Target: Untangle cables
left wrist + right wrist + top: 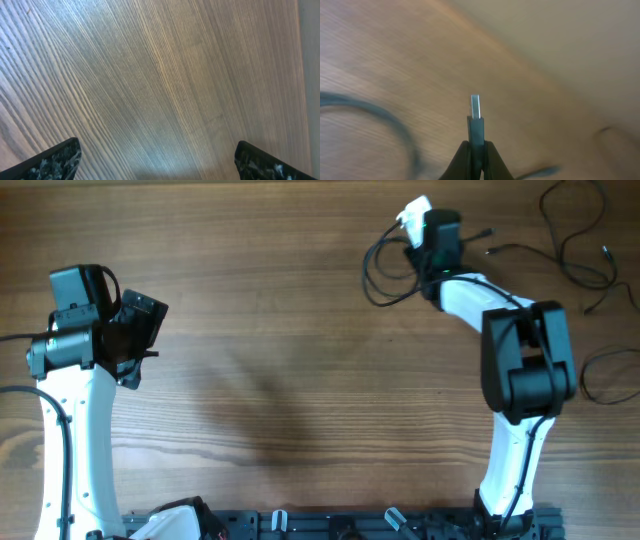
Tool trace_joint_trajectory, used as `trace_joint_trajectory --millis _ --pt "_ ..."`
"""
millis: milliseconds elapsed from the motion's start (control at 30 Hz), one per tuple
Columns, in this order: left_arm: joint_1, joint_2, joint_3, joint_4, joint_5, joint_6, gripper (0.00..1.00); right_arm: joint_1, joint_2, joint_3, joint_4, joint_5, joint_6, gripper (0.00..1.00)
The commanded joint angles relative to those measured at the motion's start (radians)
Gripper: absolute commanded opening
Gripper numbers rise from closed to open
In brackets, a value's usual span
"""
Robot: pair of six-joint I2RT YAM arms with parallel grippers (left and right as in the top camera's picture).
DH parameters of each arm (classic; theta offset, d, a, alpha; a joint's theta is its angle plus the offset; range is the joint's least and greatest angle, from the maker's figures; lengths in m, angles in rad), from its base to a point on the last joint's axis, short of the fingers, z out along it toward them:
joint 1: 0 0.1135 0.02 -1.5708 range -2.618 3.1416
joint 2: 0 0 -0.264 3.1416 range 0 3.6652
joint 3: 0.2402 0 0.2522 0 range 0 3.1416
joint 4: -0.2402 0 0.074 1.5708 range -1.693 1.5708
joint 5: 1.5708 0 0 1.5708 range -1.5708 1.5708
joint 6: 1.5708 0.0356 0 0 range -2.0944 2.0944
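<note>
A thin black cable point(382, 272) lies in loose loops at the far middle of the table, just left of my right gripper point(418, 228). In the right wrist view the right gripper point(477, 150) is shut on that cable's black connector point(477, 127), whose metal plug tip point(476, 106) sticks out past the fingertips. A blurred stretch of the cable point(385, 117) curves off to the left. More cables point(578, 242) sprawl at the far right corner. My left gripper point(140, 330) hovers at the left, and its view shows it point(157, 162) open over bare wood.
Another thin black cable loop point(610, 376) lies at the right edge, beside the right arm point(525, 360). The table's far edge point(530, 65) runs close beyond the right gripper. The arm bases and a black rail point(350, 525) stand along the near edge.
</note>
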Motion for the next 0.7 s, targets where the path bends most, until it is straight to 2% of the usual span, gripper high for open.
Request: trace_joint_trajectory --millis 0,67,100,133,167,267,367,533,667 --pt "0.006 -0.007 0.006 0.002 -0.014 0.013 1.0 -0.077 0.02 0.003 0.065 -0.13 -0.23 0.04" --pt "0.006 -0.007 0.006 0.002 -0.014 0.013 1.0 -0.099 0.028 0.003 0.034 -0.249 -0.167 0.05" --pt "0.006 -0.007 0.006 0.002 -0.014 0.013 1.0 -0.104 0.034 0.003 0.033 -0.271 -0.095 0.17" --pt "0.006 -0.007 0.006 0.002 -0.014 0.013 1.0 -0.108 0.041 0.003 0.033 -0.273 0.008 0.51" --pt "0.006 -0.007 0.006 0.002 -0.014 0.013 1.0 -0.109 0.042 0.004 0.023 -0.269 0.158 1.0" --pt "0.006 -0.007 0.006 0.002 -0.014 0.013 1.0 -0.092 -0.029 0.004 -0.071 -0.27 0.347 1.0" --pt "0.006 -0.007 0.006 0.002 -0.014 0.013 1.0 -0.053 -0.233 0.004 -0.226 -0.27 0.499 1.0" --pt "0.006 -0.007 0.006 0.002 -0.014 0.013 1.0 -0.037 -0.601 0.004 -0.531 -0.273 0.607 1.0" --pt "0.006 -0.007 0.006 0.002 -0.014 0.013 1.0 -0.037 -0.809 0.004 -0.683 -0.273 0.687 1.0"
